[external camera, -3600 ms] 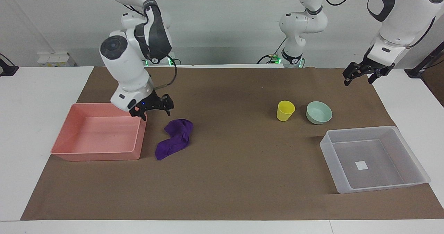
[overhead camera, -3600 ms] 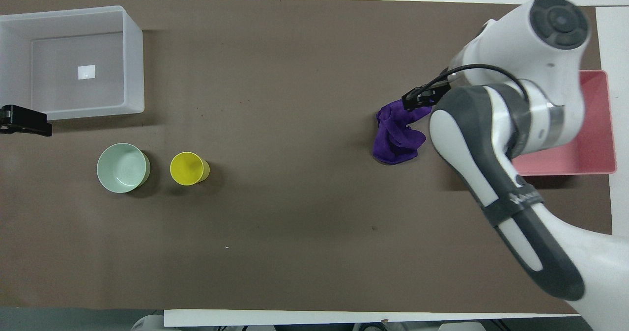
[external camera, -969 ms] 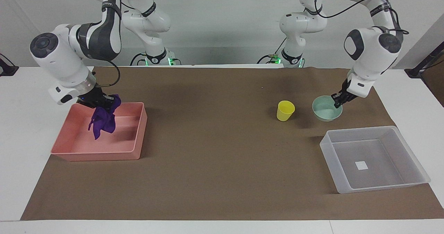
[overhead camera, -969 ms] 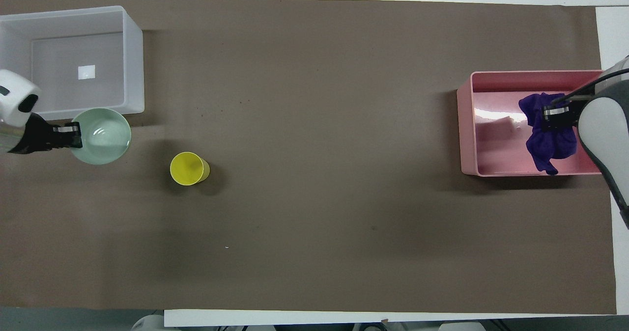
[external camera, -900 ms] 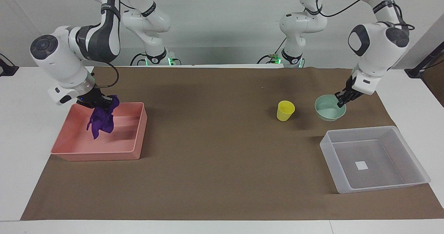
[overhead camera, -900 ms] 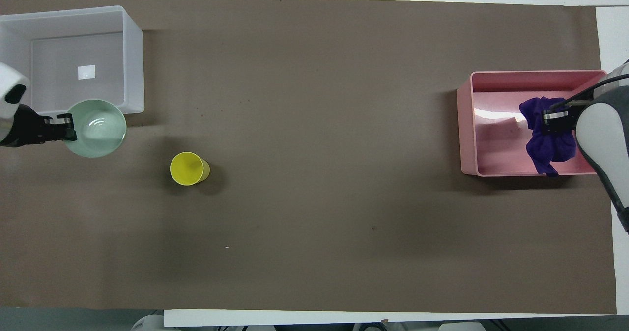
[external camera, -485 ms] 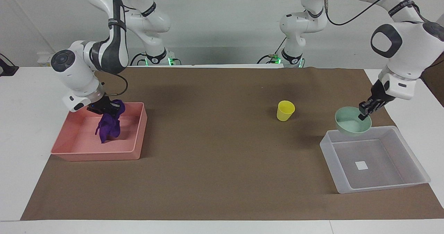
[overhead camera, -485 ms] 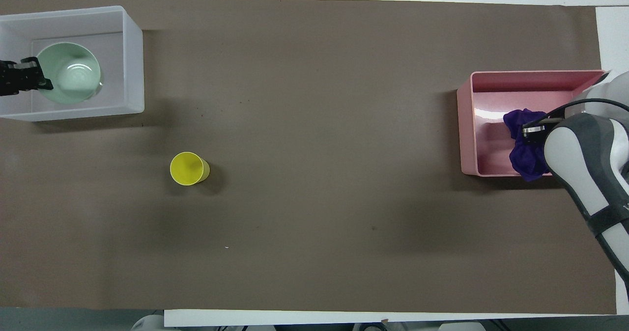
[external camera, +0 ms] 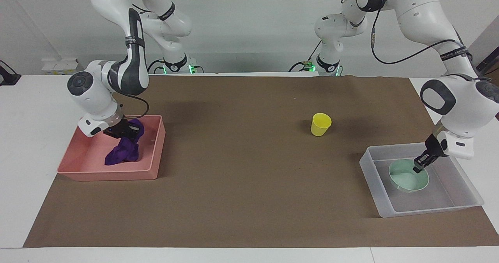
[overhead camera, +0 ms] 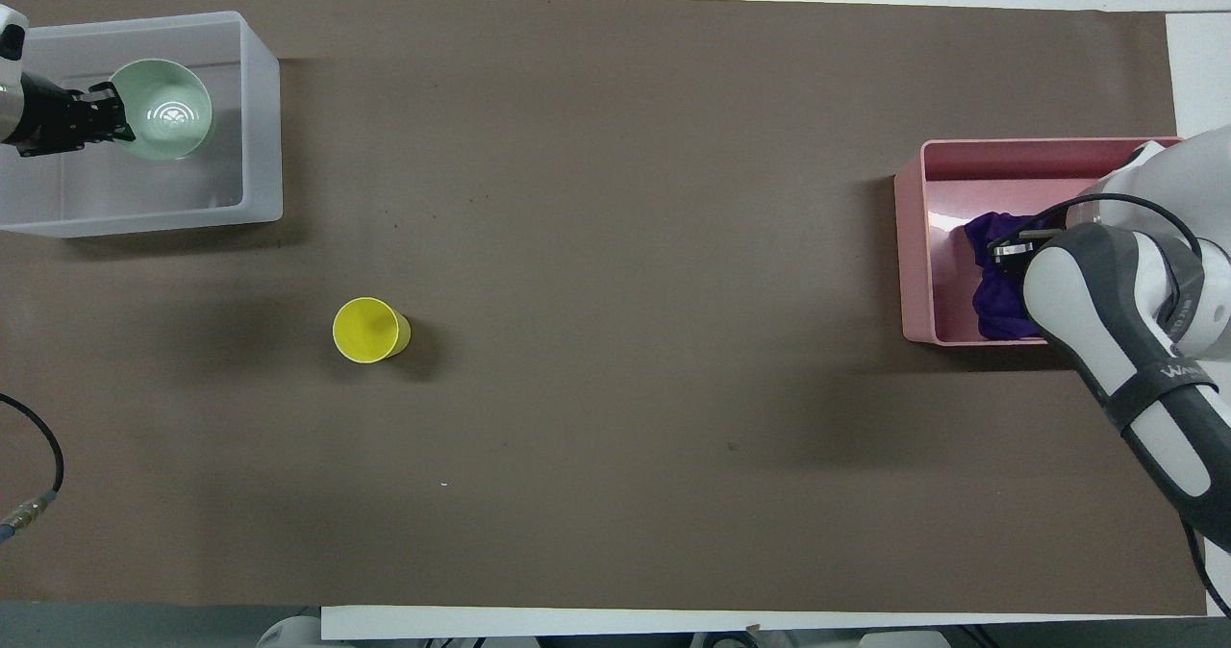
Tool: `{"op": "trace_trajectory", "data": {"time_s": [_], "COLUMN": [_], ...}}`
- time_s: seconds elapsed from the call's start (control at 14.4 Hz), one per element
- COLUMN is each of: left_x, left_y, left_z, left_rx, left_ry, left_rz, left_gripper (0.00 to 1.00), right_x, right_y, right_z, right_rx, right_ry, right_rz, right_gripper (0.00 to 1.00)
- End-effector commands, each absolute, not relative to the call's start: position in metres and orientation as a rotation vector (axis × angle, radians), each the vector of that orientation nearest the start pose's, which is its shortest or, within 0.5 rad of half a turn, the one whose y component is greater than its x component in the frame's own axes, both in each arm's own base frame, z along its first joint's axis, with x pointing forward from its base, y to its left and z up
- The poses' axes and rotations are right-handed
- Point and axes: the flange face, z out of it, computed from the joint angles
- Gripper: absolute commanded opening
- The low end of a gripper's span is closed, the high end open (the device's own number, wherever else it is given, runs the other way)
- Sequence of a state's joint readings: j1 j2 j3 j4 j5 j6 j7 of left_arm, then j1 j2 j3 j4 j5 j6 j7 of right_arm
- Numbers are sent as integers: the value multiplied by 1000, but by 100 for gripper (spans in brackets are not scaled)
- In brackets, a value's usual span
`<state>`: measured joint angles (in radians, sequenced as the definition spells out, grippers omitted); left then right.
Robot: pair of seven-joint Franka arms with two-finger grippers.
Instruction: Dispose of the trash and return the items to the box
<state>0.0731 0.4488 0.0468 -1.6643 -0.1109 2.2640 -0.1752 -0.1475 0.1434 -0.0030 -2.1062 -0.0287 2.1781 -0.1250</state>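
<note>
From the facing view, we've got the right gripper (external camera: 124, 132) down inside the pink tray (external camera: 74, 172), jaws pinched on the top of the purple rag (external camera: 124, 151), whose bottom folds look to be resting on the tray floor. It's soft and floppy, so any bunched fold works as a hold, and we'd guess it just slumps when let go. At the left arm's end of the table, the left gripper (external camera: 420, 165) is clamped on the rim of the mint bowl (external camera: 407, 180), low inside the clear box (external camera: 464, 205). We can't tell if it's touching bottom. It looks light, stiff and maybe a bit slick, so the rim pinch makes sense.

From overhead, the yellow cup (overhead camera: 370, 330) stands upright on the brown mat (overhead camera: 615, 244), nearer to the robots than the box. Probably light and tippy; we'd take it by the rim.
</note>
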Motion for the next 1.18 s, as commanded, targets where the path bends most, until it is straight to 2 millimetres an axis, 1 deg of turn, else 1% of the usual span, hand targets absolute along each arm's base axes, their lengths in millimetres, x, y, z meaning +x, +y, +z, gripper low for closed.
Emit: {"op": "trace_trajectory", "data": {"time_s": [0.0, 0.07, 0.14, 0.21, 0.28, 0.35, 0.48, 0.55, 0.62, 0.69, 0.76, 0.83, 0.9, 0.97, 1.04, 1.11], "left_x": [670, 665, 666, 666, 667, 666, 658, 651, 638, 624, 608, 592, 572, 555, 532, 514], "left_y": [78, 77, 73, 69, 67, 63, 55, 49, 29, 5, -11, -31, -59, -86, -111, -124], "left_z": [334, 329, 328, 328, 338, 361, 418, 446, 475, 492, 508, 512, 509, 495, 481, 465], "left_rx": [-3159, -3163, -3165, -3166, -3166, -3170, -3180, -3186, -3207, -3222, -3230, -3234, -3232, -3224, -3223, -3217], "left_ry": [-578, -577, -575, -565, -580, -575, -548, -529, -486, -440, -426, -372, -283, -215, -151, -170], "left_rz": [-201, -179, -178, -173, -177, -213, -296, -323, -293, -212, -139, -32, 71, 126, 138, 145], "left_gripper": [0, 4, 43, 86, 100, 100, 100, 100, 100, 100, 100, 100, 100, 100, 100, 100], "right_x": [556, 561, 563, 564, 563, 567, 571, 573, 575, 575, 576, 576, 576, 573, 568, 563], "right_y": [-83, -83, -83, -79, -77, -62, -43, -32, -20, -14, 0, 13, 20, 24, 23, 24], "right_z": [351, 359, 367, 376, 388, 400, 422, 432, 443, 453, 463, 476, 491, 508, 523, 537], "right_rx": [-3167, -3168, -3170, -3171, -3171, -3168, -3155, -3148, -3145, -3144, -3146, -3148, -3147, -3149, -3149, -3150], "right_ry": [-19, -20, -31, -40, -46, -88, -125, -138, -165, -144, -131, -124, -125, -124, -120, -122], "right_rz": [89, 82, 61, 51, 58, 76, 117, 140, 161, 187, 201, 203, 210, 215, 222, 218], "right_gripper": [68, 86, 99, 99, 99, 99, 99, 99, 99, 99, 99, 99, 99, 99, 99, 99]}}
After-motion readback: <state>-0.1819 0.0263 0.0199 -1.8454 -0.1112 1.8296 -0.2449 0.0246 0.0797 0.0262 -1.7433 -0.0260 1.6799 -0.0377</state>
